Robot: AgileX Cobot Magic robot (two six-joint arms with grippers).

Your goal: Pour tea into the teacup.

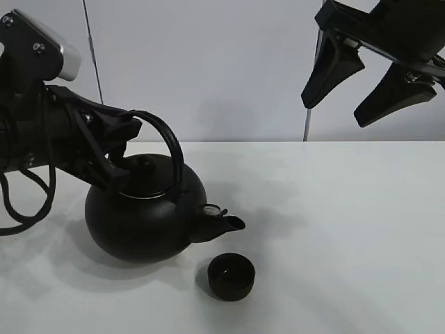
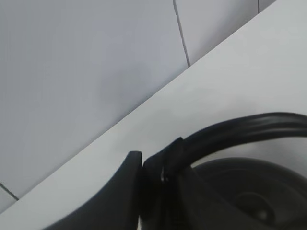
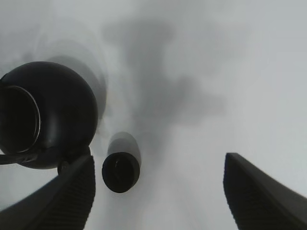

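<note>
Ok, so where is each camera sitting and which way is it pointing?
Exterior high: raised, facing the table and back wall; shows the left arm holding the kettle, right fingers aloft.
Left wrist: low beside the handle, looking across the table to the wall; its fingers show.
Right wrist: high, looking down on kettle and teacup; both open fingers show.
Shared: kettle in all three; teacup in exterior and right wrist.

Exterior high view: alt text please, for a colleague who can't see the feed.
The left tool grips the arched handle of a round black kettle, about level with its spout toward a small black teacup standing near the spout on the white table. The right tool hangs open, high at the upper right, holding nothing.
</note>
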